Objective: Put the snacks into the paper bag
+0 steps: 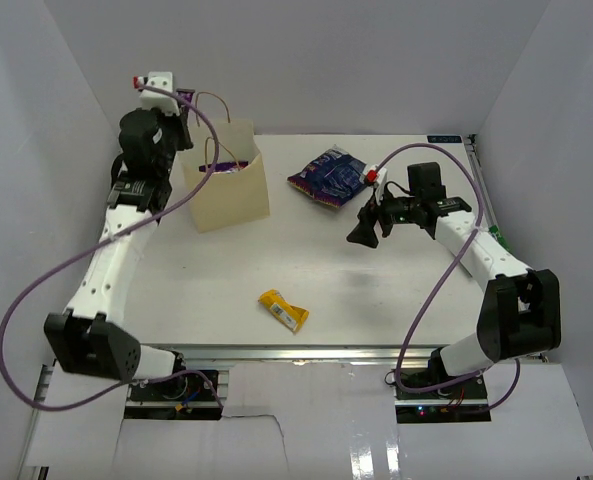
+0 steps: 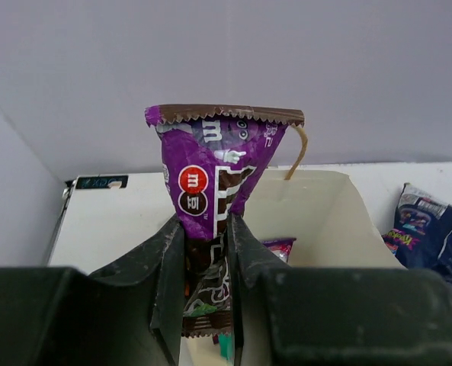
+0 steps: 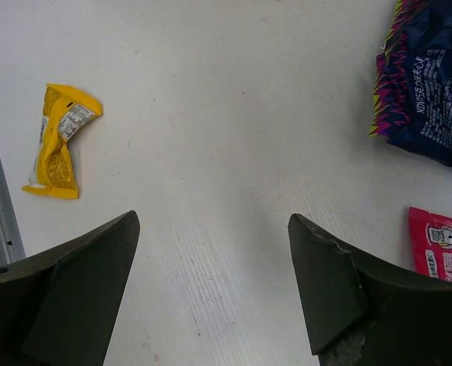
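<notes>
1. My left claw (image 2: pixel 206 236) is closed narrow on a purple M&M's packet (image 2: pixel 218 168). It grips the lower half, and the crimped top edge points up.
2. In the left wrist view, the packet fills the centre of the frame, with the open mouth of the paper bag (image 1: pixel 231 190) just behind and below it.
3. The bag stands upright at the upper left of the worktop (image 1: pixel 376 290) in the top view.
4. My right claw (image 3: pixel 213 221) is spread wide, holds nothing, and hangs over bare worktop.
5. In the right wrist view, the yellow bar (image 3: pixel 58 141) lies flat at the left. The dark blue-purple bag (image 3: pixel 431 84) is at the upper right, and a red pouch (image 3: pixel 439 244) lies below it at the right edge.
</notes>
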`<move>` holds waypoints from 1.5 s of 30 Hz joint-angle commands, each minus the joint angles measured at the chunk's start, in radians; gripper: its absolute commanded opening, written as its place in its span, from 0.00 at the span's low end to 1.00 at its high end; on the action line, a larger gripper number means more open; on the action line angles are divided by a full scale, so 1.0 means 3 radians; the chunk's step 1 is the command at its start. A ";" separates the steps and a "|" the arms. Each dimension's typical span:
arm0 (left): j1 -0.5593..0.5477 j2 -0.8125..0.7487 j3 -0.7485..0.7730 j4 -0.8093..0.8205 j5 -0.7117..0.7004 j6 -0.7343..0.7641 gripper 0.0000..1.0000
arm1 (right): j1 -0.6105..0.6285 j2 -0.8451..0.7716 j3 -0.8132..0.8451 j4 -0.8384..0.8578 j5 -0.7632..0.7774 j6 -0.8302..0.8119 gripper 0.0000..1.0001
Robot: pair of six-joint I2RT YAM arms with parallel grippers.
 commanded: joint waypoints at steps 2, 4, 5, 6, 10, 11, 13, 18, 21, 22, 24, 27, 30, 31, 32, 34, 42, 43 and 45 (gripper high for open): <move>0.0054 0.0570 0.0523 0.0159 0.0727 0.0541 0.14 | -0.0009 -0.0207 -0.0105 -0.0009 -0.0094 0.0025 0.85; 0.0059 0.0841 0.0697 0.0134 0.0795 0.0531 0.20 | -0.0009 -0.0248 -0.0136 -0.0019 -0.0094 0.0040 0.85; 0.0064 0.0903 0.0728 0.0129 0.0806 0.0526 0.23 | -0.0009 -0.0263 -0.0141 -0.0019 -0.0084 0.0045 0.85; 0.0059 0.0990 0.0749 0.0124 0.0811 0.0511 0.25 | -0.0014 -0.0269 -0.0141 -0.0019 -0.0074 0.0051 0.85; 0.0059 0.0970 0.0698 0.0144 0.0872 0.0317 0.63 | -0.0035 -0.0253 -0.0126 -0.0025 0.0069 0.0122 0.86; 0.0064 0.0945 0.0673 0.0149 0.0872 0.0215 0.73 | -0.0040 -0.0223 -0.0106 -0.0009 0.0125 0.0198 0.86; 0.0064 0.0842 0.0621 0.0134 0.0837 0.0123 0.77 | -0.0040 -0.0156 -0.0044 0.0006 0.0370 0.0357 0.86; 0.0059 0.0516 0.0489 -0.0014 0.0745 -0.0113 0.78 | -0.0071 0.0339 0.0410 0.0021 0.1290 0.1102 0.86; 0.0064 0.0097 0.0162 -0.0065 0.0622 -0.0250 0.82 | -0.0111 0.0743 0.0767 0.0006 0.2073 0.1772 0.84; 0.0059 -0.0041 0.0039 -0.0066 0.0586 -0.0297 0.84 | -0.0117 0.0962 0.0865 -0.0019 0.2302 0.2002 0.84; 0.0059 -0.0470 -0.0354 -0.0147 0.0409 -0.0485 0.90 | -0.0122 0.1167 0.1125 -0.0076 0.2355 0.2050 0.83; 0.0059 -0.1074 -0.0885 -0.0326 0.0315 -0.0695 0.93 | -0.0127 0.1556 0.1397 -0.0157 0.2487 0.1953 0.81; 0.0064 -0.1615 -0.1315 -0.0606 0.0269 -0.1027 0.94 | -0.0137 0.1802 0.1674 -0.0142 0.2814 0.1652 0.81; 0.0059 -0.1744 -0.1418 -0.0689 0.0254 -0.1231 0.94 | -0.0147 0.1893 0.1755 -0.0122 0.2851 0.1504 0.81; 0.0059 -0.1867 -0.1525 -0.0816 0.0264 -0.1334 0.94 | -0.0157 0.1935 0.1791 -0.0107 0.2866 0.1341 0.81; 0.0059 -0.2199 -0.1857 -0.0914 0.0304 -0.1630 0.94 | -0.0193 0.2067 0.1883 -0.0106 0.2790 0.1202 0.80; 0.0064 -0.2712 -0.2569 -0.0853 0.0509 -0.2209 0.95 | -0.0239 0.2232 0.1797 -0.0173 0.2137 0.0854 0.54; 0.0059 -0.2666 -0.2595 -0.0833 0.0524 -0.2225 0.95 | -0.0249 0.2217 0.1776 -0.0208 0.2070 0.0838 0.51; 0.0059 -0.2584 -0.2590 -0.0802 0.0688 -0.2260 0.95 | -0.0260 0.2181 0.1685 -0.0214 0.1962 0.0843 0.40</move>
